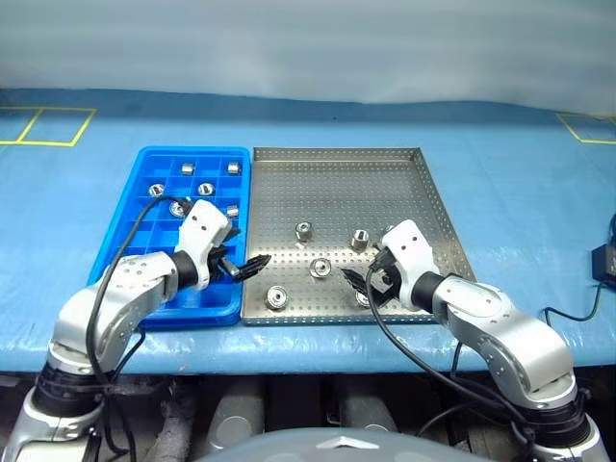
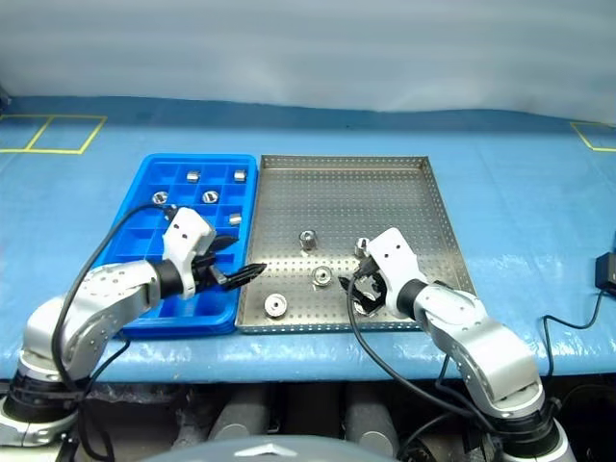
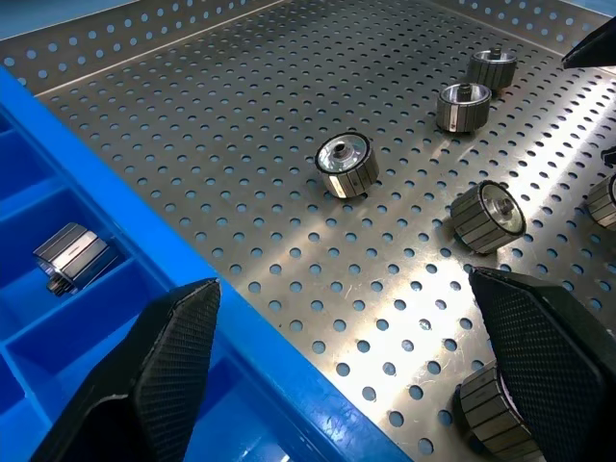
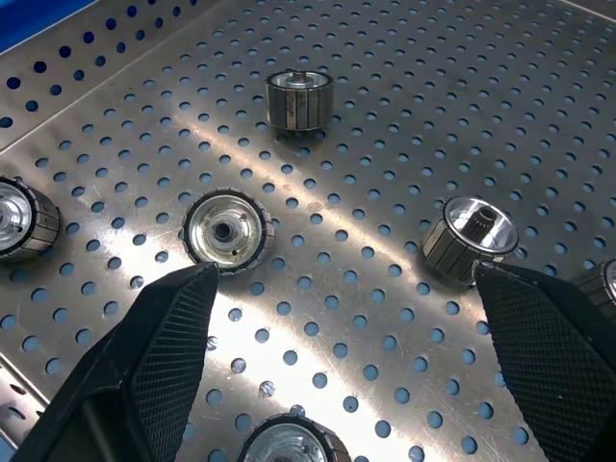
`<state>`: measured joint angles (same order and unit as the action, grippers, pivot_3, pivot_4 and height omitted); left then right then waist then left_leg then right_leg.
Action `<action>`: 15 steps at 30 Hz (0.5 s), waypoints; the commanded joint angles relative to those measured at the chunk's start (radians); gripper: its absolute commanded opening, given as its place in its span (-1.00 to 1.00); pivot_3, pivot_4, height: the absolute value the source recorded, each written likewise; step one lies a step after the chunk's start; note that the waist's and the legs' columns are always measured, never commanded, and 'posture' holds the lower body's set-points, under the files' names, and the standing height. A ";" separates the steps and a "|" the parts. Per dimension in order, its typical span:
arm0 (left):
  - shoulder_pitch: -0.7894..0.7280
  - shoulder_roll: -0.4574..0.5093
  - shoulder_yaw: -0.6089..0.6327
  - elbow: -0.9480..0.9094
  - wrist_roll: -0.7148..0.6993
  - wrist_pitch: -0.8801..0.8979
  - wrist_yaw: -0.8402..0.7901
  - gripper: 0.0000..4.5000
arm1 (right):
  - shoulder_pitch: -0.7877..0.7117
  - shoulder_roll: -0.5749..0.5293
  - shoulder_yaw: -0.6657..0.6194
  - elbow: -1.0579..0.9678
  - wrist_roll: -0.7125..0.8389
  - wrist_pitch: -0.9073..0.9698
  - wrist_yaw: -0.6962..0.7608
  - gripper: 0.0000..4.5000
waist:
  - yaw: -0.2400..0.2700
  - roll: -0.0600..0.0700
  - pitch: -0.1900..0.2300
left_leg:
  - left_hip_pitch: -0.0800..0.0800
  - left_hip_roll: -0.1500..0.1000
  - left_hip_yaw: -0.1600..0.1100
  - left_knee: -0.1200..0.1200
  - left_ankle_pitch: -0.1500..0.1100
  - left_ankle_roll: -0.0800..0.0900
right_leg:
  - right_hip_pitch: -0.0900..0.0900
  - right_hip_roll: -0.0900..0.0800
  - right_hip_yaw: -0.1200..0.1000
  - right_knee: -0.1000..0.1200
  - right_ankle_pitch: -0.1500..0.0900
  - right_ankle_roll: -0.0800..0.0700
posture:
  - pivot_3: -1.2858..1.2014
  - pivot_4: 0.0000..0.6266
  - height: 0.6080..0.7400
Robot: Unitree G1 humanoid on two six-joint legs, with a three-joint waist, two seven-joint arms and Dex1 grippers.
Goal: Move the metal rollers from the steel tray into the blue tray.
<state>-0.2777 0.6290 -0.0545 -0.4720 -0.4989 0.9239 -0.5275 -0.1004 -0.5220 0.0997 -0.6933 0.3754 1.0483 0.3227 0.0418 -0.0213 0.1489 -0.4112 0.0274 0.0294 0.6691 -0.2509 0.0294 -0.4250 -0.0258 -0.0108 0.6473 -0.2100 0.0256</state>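
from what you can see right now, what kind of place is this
Probably a robot test or training workbench set up like a parts-sorting station. A blue cloth-covered table carries a perforated steel tray of loose metal rollers beside a compartmented blue tray, and yellow tape squares mark zones on it.

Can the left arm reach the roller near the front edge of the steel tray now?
Probably yes. The left gripper hangs open over the seam between the blue tray and the steel tray, and nothing stands between it and that roller.
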 commanded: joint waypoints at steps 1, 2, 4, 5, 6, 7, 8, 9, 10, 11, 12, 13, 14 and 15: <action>-0.139 -0.022 -0.050 0.081 0.030 0.000 -0.020 1.00 | -0.007 0.006 -0.010 -0.029 -0.007 -0.010 -0.008 0.98 | -0.001 0.000 0.000 | 0.000 0.000 0.000 0.000 0.000 0.000 | 0.000 0.000 0.000 0.000 0.000 0.000 | 0.10 -0.52 1.00; -0.191 -0.034 -0.079 0.128 0.048 0.000 -0.025 1.00 | -0.007 0.009 -0.010 -0.028 -0.009 -0.011 -0.009 0.98 | -0.001 0.000 0.000 | 0.000 -0.001 0.000 0.001 0.000 0.000 | 0.001 0.000 0.000 0.000 0.000 0.000 | 0.10 -0.52 1.00; -0.287 -0.069 -0.130 0.226 0.081 -0.006 -0.033 1.00 | -0.006 0.013 -0.008 -0.025 -0.013 -0.013 -0.010 0.98 | -0.002 0.000 0.000 | 0.000 -0.002 0.000 0.002 0.000 0.001 | 0.001 0.000 0.000 0.000 -0.001 0.002 | 0.10 -0.52 1.00; -0.330 -0.094 -0.152 0.283 0.096 -0.017 -0.041 1.00 | -0.006 0.016 -0.007 -0.025 -0.015 -0.014 -0.011 0.98 | -0.002 0.000 0.000 | 0.000 -0.002 0.000 0.003 0.000 0.001 | 0.001 0.000 0.000 0.000 0.000 0.002 | 0.09 -0.52 1.00; -0.369 -0.122 -0.169 0.342 0.110 -0.030 -0.048 1.00 | -0.006 0.019 -0.007 -0.024 -0.017 -0.016 -0.012 0.98 | -0.003 0.000 0.000 | -0.001 -0.003 0.000 0.004 0.000 0.001 | 0.001 0.000 0.000 0.000 0.000 0.003 | 0.09 -0.52 1.00; -0.408 -0.155 -0.183 0.407 0.125 -0.042 -0.050 1.00 | -0.005 0.024 -0.006 -0.024 -0.020 -0.018 -0.013 0.98 | -0.004 0.000 0.000 | -0.001 -0.005 0.000 0.005 0.000 0.002 | 0.001 0.000 0.000 0.000 0.002 0.007 | 0.09 -0.52 1.00; -0.438 -0.191 -0.188 0.468 0.137 -0.053 -0.046 1.00 | -0.003 0.028 -0.006 -0.025 -0.021 -0.019 -0.015 0.98 | -0.005 0.000 0.000 | -0.001 -0.005 0.000 0.005 0.000 0.002 | 0.002 0.000 0.001 0.000 0.003 0.008 | 0.09 -0.52 1.00; -0.466 -0.229 -0.185 0.534 0.143 -0.056 -0.040 1.00 | -0.001 0.035 -0.007 -0.027 -0.022 -0.020 -0.018 0.98 | -0.006 0.000 0.000 | -0.001 -0.005 0.000 0.006 -0.001 0.002 | 0.001 0.000 0.001 0.000 0.003 0.008 | 0.08 -0.52 1.00; -0.484 -0.255 -0.181 0.578 0.148 -0.058 -0.039 1.00 | 0.001 0.040 -0.007 -0.028 -0.022 -0.020 -0.020 0.98 | -0.008 0.000 0.000 | -0.002 -0.005 0.000 0.007 -0.001 0.003 | 0.001 0.000 0.001 0.000 0.003 0.008 | 0.08 -0.52 1.00; -0.500 -0.278 -0.184 0.624 0.161 -0.069 -0.041 1.00 | 0.003 0.044 -0.008 -0.031 -0.022 -0.020 -0.023 0.98 | -0.012 0.000 0.000 | -0.002 -0.005 0.000 0.008 -0.001 0.003 | 0.001 0.000 0.001 0.000 0.003 0.008 | 0.07 -0.52 1.00; -0.510 -0.296 -0.188 0.661 0.171 -0.077 -0.046 1.00 | 0.006 0.048 -0.008 -0.035 -0.022 -0.019 -0.027 0.98 | -0.016 0.000 0.000 | -0.003 -0.005 0.000 0.008 -0.001 0.003 | 0.001 0.001 0.001 0.000 0.004 0.008 | 0.06 -0.52 1.00; -0.519 -0.312 -0.190 0.694 0.178 -0.084 -0.053 1.00 | 0.010 0.051 -0.008 -0.039 -0.023 -0.018 -0.031 0.98 | -0.020 0.000 0.000 | -0.003 -0.005 0.001 0.008 -0.001 0.004 | 0.000 0.001 0.001 0.000 0.005 0.007 | 0.06 -0.52 1.00; -0.525 -0.324 -0.191 0.718 0.184 -0.089 -0.059 1.00 | 0.013 0.053 -0.009 -0.042 -0.024 -0.017 -0.034 0.98 | -0.023 0.000 0.000 | -0.003 -0.005 0.001 0.008 -0.001 0.004 | 0.000 0.001 0.002 0.001 0.005 0.006 | 0.06 -0.52 1.00; -0.528 -0.334 -0.194 0.740 0.190 -0.092 -0.070 1.00 | 0.016 0.055 -0.010 -0.045 -0.024 -0.016 -0.037 0.98 | -0.026 0.000 0.000 | -0.003 -0.005 0.001 0.009 -0.001 0.004 | 0.000 0.001 0.002 0.001 0.005 0.006 | 0.05 -0.52 1.00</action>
<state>-0.7779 0.3029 -0.2493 0.2509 -0.3218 0.8576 -0.5770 -0.0882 -0.4705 0.1077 -0.6951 0.3566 1.0470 0.2943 0.0154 -0.0211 0.1489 -0.4146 0.0224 0.0307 0.6776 -0.2524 0.0333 -0.4251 -0.0251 -0.0087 0.6479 -0.2049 0.0314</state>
